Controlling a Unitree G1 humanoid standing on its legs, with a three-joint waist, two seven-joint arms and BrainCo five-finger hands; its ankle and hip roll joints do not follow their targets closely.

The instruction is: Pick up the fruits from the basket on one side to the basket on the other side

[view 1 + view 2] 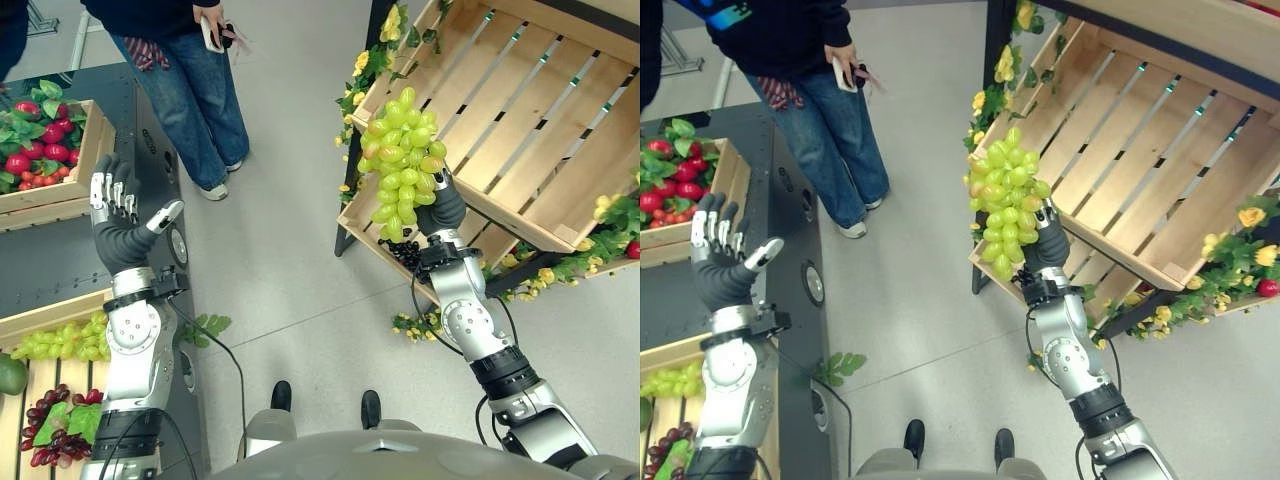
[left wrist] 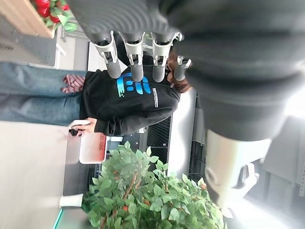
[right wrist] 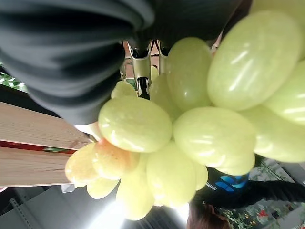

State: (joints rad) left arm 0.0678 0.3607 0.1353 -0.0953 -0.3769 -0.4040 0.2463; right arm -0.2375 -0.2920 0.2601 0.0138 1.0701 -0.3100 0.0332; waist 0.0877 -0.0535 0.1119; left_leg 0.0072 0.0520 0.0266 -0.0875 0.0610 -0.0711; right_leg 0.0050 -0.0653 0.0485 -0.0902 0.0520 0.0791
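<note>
Right hand (image 1: 441,208), fingers curled round the green grape bunch (image 1: 404,160) at centre frame, holds it upright just left of the empty slatted wooden basket (image 1: 540,120) at upper right; left hand (image 1: 120,215) hangs open.

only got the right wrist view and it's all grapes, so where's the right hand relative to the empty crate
Observer: The right hand holds the green grape bunch up at the near rim of the slatted wooden crate, not yet inside it.
Operator: anything in that crate yet
Observer: Its slats look bare; yellow flowers trim the edge.
Operator: what's the left hand doing
Observer: The left hand is raised with straight fingers, holding nothing, beside the crate of red fruit.
Operator: anyone nearby
Observer: A person in jeans stands on the floor between the two sides.
</note>
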